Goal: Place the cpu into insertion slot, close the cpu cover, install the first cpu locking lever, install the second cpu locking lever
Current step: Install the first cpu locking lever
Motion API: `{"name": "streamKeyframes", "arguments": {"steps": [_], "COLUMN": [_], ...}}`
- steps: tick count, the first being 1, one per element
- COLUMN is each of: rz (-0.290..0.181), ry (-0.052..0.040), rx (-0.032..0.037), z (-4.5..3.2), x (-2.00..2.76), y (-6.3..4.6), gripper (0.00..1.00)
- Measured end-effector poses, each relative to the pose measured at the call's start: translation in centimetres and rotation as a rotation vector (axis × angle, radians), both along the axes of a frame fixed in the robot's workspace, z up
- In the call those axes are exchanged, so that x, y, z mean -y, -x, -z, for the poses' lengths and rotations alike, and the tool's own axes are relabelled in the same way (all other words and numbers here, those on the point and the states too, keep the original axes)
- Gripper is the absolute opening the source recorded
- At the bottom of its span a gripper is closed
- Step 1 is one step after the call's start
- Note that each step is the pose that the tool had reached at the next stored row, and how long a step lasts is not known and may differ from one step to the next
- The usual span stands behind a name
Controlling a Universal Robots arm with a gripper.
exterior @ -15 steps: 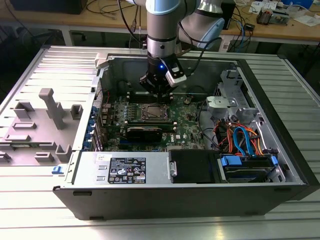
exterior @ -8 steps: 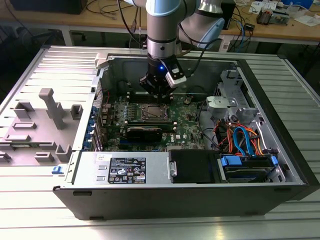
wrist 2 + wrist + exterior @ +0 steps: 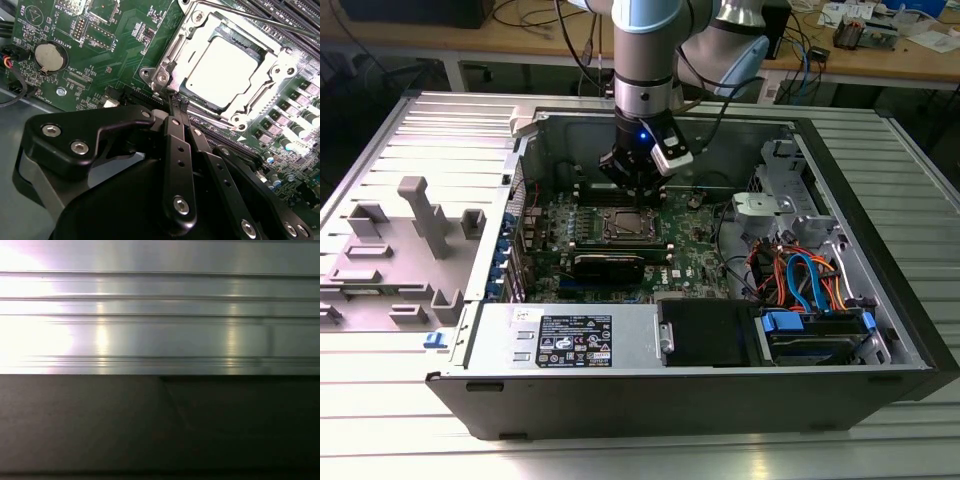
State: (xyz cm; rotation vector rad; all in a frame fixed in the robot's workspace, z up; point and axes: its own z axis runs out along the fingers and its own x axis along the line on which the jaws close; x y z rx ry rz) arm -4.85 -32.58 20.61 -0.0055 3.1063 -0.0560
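Nearest in the exterior view is the grey bench (image 3: pixel 620 440), and on it lies the open computer case (image 3: pixel 880 250), with a grey tray of upright holders and blocks at the exterior view's left. Inside, the green motherboard (image 3: pixel 700 250) lies flat.

In the second wrist view the cpu (image 3: pixel 227 70) already sits in the insertion slot (image 3: pixel 260 50), and the cpu cover (image 3: pixel 172 60) lies closed over it, its silver frame around the bright chip top. So I judge the first two steps as done, and the locking levers as the step in hand. A thin lever (image 3: pixel 260 19) runs along the far edge of the socket; I cannot tell if it is hooked.

The gripper (image 3: pixel 179 101) hangs just beside the near corner of the cover. Its fingers (image 3: pixel 176 106) are together and hold nothing. I think a lever needs a steady push down and then sideways under its hook, without slipping onto the board.
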Motion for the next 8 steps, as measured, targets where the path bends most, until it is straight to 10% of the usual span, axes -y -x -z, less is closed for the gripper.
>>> {"name": "streamKeyframes", "arguments": {"steps": [8], "rz": [0.000], "ry": [0.0006], "rx": [-0.0002], "z": [0.00], "x": [0.01], "y": [0.00], "gripper": [0.11]}}
